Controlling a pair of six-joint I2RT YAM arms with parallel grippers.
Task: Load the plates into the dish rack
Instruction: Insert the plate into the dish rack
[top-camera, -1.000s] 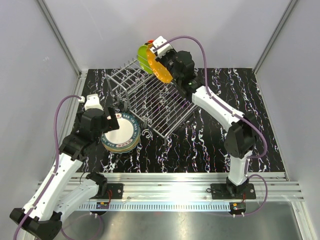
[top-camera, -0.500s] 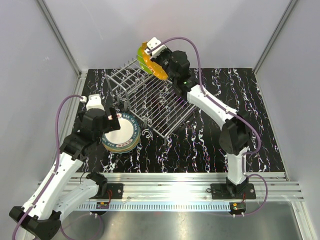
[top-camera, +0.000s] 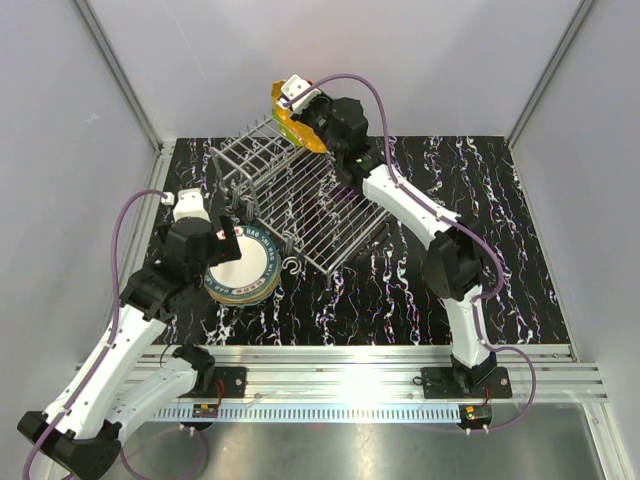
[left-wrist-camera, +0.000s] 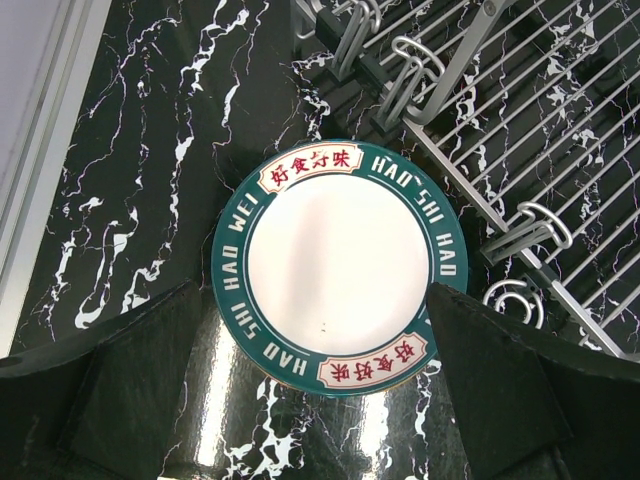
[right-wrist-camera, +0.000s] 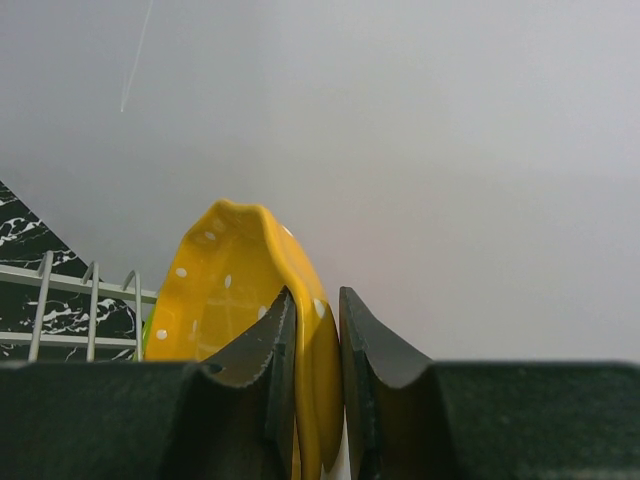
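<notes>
Closing in on 3 sides with plain grey walls (top-camera: 400, 60), meeting at 2 metal posts (top-camera: 118, 75); lying black with white veins across the tabletop (top-camera: 520, 180); glaring brightly off the near rail (top-camera: 340, 365).

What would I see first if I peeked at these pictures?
A bright yellow-orange dotted plate, pinched by the right gripper, up over the far end of the wire rack. Then the white plate with a green rim, topping a stack beside the rack, under the open left gripper.

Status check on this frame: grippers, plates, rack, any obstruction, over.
Left gripper open over teal-rimmed plate atop stack. Right gripper shut on dotted orange plate, edge-up at dish rack far end. No obstruction seen.
</notes>
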